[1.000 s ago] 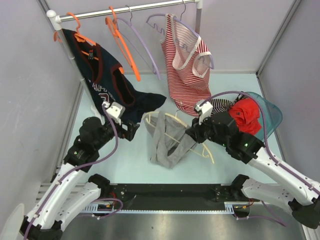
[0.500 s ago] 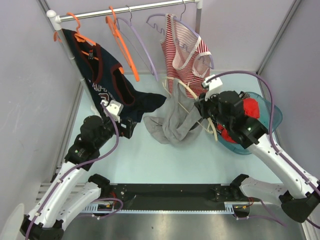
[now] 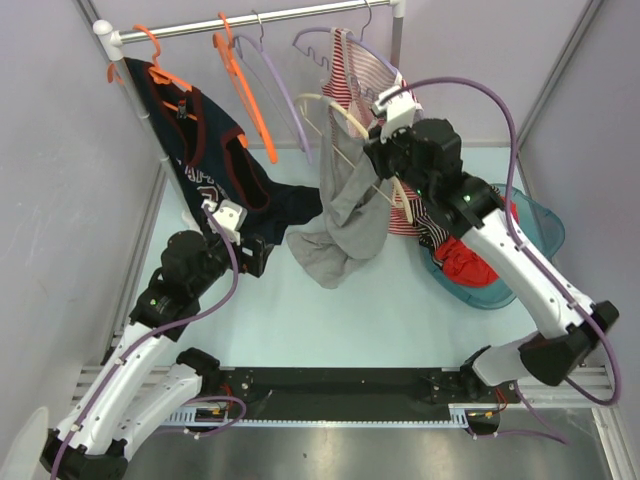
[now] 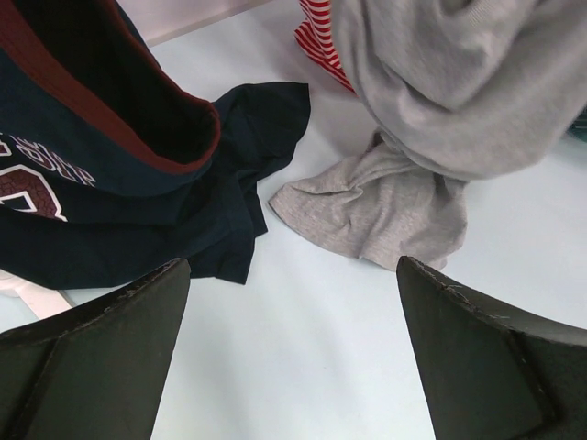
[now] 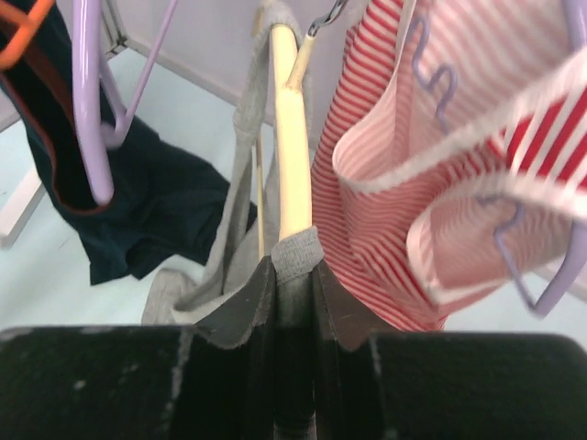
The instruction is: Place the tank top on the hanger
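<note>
The grey tank top point(image 3: 345, 215) hangs from the cream hanger point(image 3: 333, 108), and its lower end bunches on the table. My right gripper point(image 3: 372, 160) is raised near the rail, shut on the hanger's arm point(image 5: 292, 156) with a grey strap point(image 5: 298, 255) of the tank top pinched over it. The metal hook point(image 5: 327, 16) shows at the top of the right wrist view. My left gripper point(image 3: 262, 258) stays low at the left, open and holding nothing. In the left wrist view the tank top point(image 4: 413, 137) lies just beyond its fingers point(image 4: 101, 357).
A rail point(image 3: 260, 18) at the back carries orange hangers point(image 3: 245, 85), a lilac hanger point(image 3: 292, 95), a red-and-white striped top point(image 3: 375, 125) and a navy top point(image 3: 215, 165) that trails onto the table. A teal basket point(image 3: 535, 235) with red cloth point(image 3: 465, 265) sits at the right.
My right arm has lifted the hanger and the upper part of the tank top up and back to beside the striped top. The left arm has stayed put.
</note>
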Controlling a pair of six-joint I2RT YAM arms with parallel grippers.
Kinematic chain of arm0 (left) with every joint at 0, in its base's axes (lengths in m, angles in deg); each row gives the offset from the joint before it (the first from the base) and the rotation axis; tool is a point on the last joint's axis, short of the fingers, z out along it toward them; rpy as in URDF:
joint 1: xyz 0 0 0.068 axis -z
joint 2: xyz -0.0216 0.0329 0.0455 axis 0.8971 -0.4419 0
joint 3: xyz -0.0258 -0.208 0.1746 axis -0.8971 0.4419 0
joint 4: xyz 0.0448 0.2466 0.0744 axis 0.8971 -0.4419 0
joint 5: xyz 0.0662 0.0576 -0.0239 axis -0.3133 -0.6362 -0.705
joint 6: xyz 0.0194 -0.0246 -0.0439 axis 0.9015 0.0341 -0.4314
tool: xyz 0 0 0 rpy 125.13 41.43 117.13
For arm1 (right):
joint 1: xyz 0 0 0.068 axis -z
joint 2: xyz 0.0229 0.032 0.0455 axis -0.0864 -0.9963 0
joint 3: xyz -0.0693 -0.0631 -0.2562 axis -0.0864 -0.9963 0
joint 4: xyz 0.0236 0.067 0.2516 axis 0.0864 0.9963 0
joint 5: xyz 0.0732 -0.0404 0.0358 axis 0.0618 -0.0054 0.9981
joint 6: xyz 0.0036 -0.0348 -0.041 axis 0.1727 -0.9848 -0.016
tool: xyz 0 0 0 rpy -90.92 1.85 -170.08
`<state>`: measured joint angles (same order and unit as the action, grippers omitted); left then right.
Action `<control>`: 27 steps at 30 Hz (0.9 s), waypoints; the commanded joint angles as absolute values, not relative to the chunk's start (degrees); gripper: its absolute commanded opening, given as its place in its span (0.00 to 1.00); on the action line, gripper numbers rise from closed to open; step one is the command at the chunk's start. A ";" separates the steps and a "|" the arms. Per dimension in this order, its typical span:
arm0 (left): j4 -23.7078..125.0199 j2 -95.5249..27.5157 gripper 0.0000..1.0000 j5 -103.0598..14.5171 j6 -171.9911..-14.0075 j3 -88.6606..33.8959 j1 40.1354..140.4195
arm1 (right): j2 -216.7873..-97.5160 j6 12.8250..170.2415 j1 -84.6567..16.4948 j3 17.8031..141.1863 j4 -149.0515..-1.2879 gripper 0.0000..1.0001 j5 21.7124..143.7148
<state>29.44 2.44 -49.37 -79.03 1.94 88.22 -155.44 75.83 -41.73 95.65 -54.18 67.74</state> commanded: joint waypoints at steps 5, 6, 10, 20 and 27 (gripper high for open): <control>29.92 2.91 0.99 -49.02 -80.28 1.28 87.68 | -166.49 70.13 -39.85 116.08 -60.91 0.00 69.71; 29.92 2.91 1.00 -48.93 -80.19 1.28 87.68 | -167.90 70.04 -39.50 117.49 -61.00 0.00 70.41; 29.83 3.08 0.99 -49.02 -80.19 1.19 87.77 | -173.36 69.60 -38.79 124.78 -61.26 0.00 71.56; 29.92 2.99 1.00 -47.96 -80.45 1.28 87.69 | -183.03 69.51 -38.53 139.73 -60.82 0.00 74.45; 30.01 2.82 0.99 -47.35 -80.72 1.19 87.68 | -186.72 69.95 -38.62 142.73 -62.23 0.00 77.44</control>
